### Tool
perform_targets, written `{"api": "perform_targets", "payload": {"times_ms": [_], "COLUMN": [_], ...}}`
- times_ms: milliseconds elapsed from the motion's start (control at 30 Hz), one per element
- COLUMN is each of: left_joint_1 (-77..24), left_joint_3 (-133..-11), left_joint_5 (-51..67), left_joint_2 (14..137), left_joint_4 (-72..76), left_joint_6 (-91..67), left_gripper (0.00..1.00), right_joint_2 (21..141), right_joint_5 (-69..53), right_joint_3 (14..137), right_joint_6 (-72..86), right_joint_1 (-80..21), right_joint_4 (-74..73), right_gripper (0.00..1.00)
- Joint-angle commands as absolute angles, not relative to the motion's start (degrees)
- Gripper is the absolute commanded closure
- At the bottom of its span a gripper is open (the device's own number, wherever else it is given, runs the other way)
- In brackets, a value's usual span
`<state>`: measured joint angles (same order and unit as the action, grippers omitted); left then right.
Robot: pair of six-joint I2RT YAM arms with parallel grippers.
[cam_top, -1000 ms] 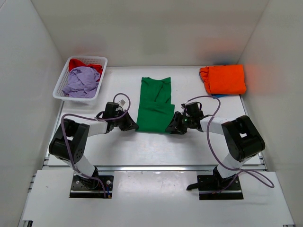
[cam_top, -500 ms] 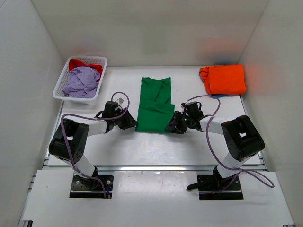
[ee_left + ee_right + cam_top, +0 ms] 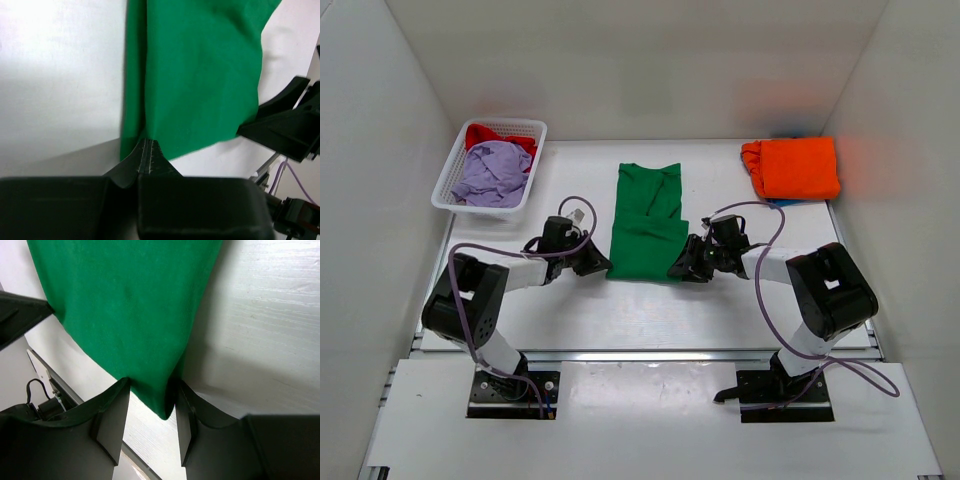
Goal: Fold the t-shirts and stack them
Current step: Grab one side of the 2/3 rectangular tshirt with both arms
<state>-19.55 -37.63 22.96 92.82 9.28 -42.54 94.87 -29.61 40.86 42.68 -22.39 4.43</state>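
A bright green t-shirt (image 3: 645, 225) lies folded into a long strip at the table's middle. My left gripper (image 3: 602, 268) sits at its near left corner. In the left wrist view that gripper (image 3: 146, 142) is shut, with the edge of the green cloth (image 3: 200, 75) running into its tips. My right gripper (image 3: 678, 272) is at the near right corner. In the right wrist view it (image 3: 150, 390) stands open, and the corner of the green shirt (image 3: 125, 295) lies flat between its fingers. A folded orange t-shirt (image 3: 792, 167) rests at the back right on a blue one (image 3: 775, 202).
A white mesh basket (image 3: 448, 178) at the back left holds a crumpled lavender shirt (image 3: 492, 172) and a red one (image 3: 485, 133). White walls close in the table on three sides. Both arms lie low along the near half.
My left gripper drew back a little from the shirt's corner with its jaws apart, then came back to it and shut. The right gripper and the shirt have hardly moved.
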Motion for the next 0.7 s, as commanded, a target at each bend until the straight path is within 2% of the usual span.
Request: {"api": "perform_targets", "payload": {"times_ms": [0, 67, 100, 167, 500, 533, 567, 600, 667], "left_joint_1": [-19.95, -19.78, -19.17, -18.90, -19.08, -18.72, -18.29, -17.76, -18.46], "left_joint_3": [-34.82, -33.75, -33.49, -33.57, -34.12, -34.10, -32.71, -32.35, -32.26], "left_joint_5": [22.68, 21.02, 20.92, 21.26, 21.01, 21.18, 21.36, 21.36, 21.10], "left_joint_2": [86.41, 84.03, 83.85, 83.49, 85.52, 85.60, 85.17, 84.56, 84.20], "left_joint_4": [8.62, 8.18, 8.17, 8.26, 4.57, 5.44, 6.41, 6.76, 7.12], "left_joint_6": [-41.84, -41.40, -41.40, -40.87, -39.73, -40.25, -40.86, -40.96, -40.87], "left_gripper": [1.00, 1.00, 0.96, 1.00, 1.00, 0.84, 0.55, 0.45, 0.42], "right_joint_2": [95.19, 95.10, 95.01, 95.18, 95.10, 95.01, 95.01, 95.10, 95.36], "right_joint_5": [-28.92, -29.00, -29.00, -29.27, -29.62, -29.36, -29.44, -29.44, -29.53], "right_joint_3": [39.64, 39.38, 39.11, 39.11, 39.55, 39.29, 39.46, 39.46, 39.11], "right_joint_6": [41.84, 42.27, 42.01, 41.75, 41.31, 41.05, 41.04, 41.22, 41.22], "right_joint_1": [-22.33, -22.59, -22.85, -22.59, -22.50, -22.59, -22.41, -22.41, -22.76], "right_joint_4": [5.98, 6.42, 6.68, 6.77, 5.63, 5.45, 5.45, 5.62, 5.97], "right_gripper": [0.61, 0.61, 0.61, 0.61, 0.61, 0.61, 0.61, 0.61, 0.61]}}
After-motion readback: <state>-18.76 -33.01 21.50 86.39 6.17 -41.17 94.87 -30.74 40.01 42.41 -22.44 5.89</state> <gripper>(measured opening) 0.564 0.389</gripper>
